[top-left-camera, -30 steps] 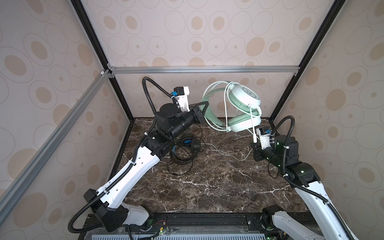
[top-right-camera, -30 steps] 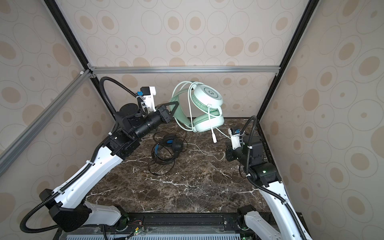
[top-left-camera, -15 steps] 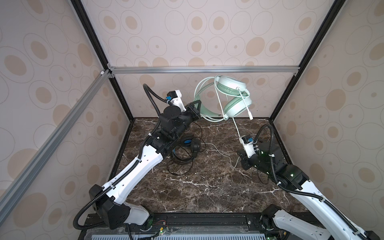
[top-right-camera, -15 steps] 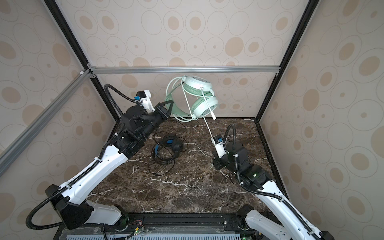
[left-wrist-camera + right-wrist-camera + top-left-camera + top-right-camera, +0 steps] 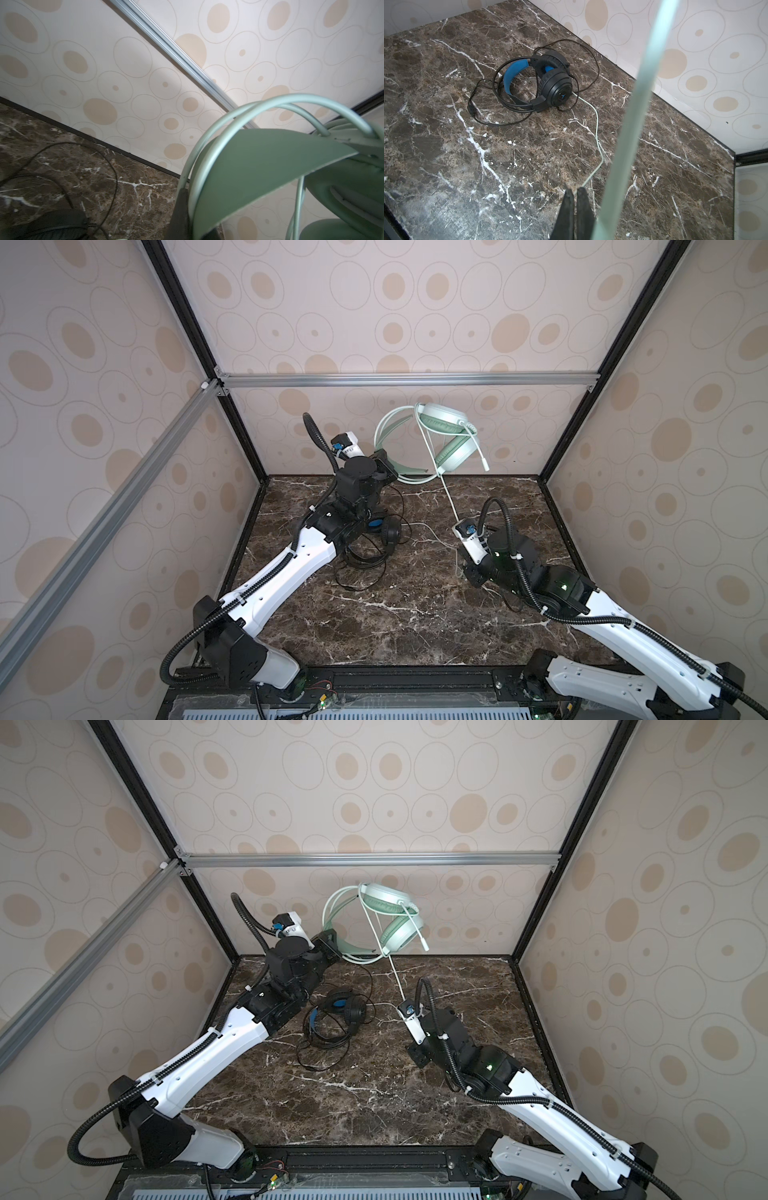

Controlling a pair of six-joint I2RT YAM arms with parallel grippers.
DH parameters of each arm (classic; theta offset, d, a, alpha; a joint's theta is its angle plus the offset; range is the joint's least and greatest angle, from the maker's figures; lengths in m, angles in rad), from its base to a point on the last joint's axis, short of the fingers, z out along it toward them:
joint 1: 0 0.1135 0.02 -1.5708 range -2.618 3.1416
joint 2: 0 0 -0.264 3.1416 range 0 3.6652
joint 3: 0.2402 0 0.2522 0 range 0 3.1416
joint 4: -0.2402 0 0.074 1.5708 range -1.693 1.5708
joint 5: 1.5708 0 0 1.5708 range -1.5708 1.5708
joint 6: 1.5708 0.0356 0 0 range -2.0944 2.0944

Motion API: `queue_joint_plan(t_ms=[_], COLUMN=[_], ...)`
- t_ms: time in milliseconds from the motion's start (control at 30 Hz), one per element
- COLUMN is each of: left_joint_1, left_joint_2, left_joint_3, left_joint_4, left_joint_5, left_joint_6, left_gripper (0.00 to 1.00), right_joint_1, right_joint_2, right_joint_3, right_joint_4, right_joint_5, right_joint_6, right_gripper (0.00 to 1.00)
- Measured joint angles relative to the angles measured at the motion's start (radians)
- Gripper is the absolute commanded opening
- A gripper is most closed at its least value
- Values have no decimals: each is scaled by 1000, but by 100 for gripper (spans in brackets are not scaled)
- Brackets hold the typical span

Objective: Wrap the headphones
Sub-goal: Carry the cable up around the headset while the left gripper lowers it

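The mint-green headphones [image 5: 455,452] [image 5: 399,930] hang in the air near the back wall. My left gripper [image 5: 388,466] [image 5: 332,940] is shut on their headband [image 5: 259,166]. Their pale cord [image 5: 446,489] [image 5: 395,973] loops over the ear cups and runs taut down to my right gripper [image 5: 473,576] [image 5: 417,1054]. In the right wrist view that gripper [image 5: 574,192] is shut on the thin cord [image 5: 598,128] just above the table. The black headphones [image 5: 388,533] [image 5: 351,1011] [image 5: 556,87], with a blue inner band, lie on the marble with their black cord spread loosely around them.
The marble tabletop [image 5: 415,614] is walled in by patterned panels on three sides. A black frame post [image 5: 552,464] stands at the back right corner. A metal rail [image 5: 395,379] crosses the back wall above the lifted headset.
The left gripper has sunk a little and tilted the green headphones. The right gripper has moved forward, left and down toward the table, drawing the cord taut.
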Motion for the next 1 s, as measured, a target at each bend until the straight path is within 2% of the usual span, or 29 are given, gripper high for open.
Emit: queue_joint_plan(t_ms=[300,467,600,800,1000], left_joint_1=[-77,-160,-213,-230,-233], left_joint_2=[95,124,100,24,-39], left_joint_3=[0,-14,-89,-166,-166], left_joint_4=[-60,-45,6,16,-39], left_joint_5=[-208,-319,-385,-393,-350], left_joint_6=[291,534,749,999,1137], left_gripper=[0,0,0,0,0], right_joint_1=[97,98,98,99,95], right_joint_2=[74,131,162,198,213], right_joint_3=[170,264,307,322,341], right_joint_4=[-103,-158,-209,-264,-270], right_joint_5=[69,93,116,140,166], right_joint_6=[-63,-104,-146,-211,-267], right_gripper=[0,0,0,2,4])
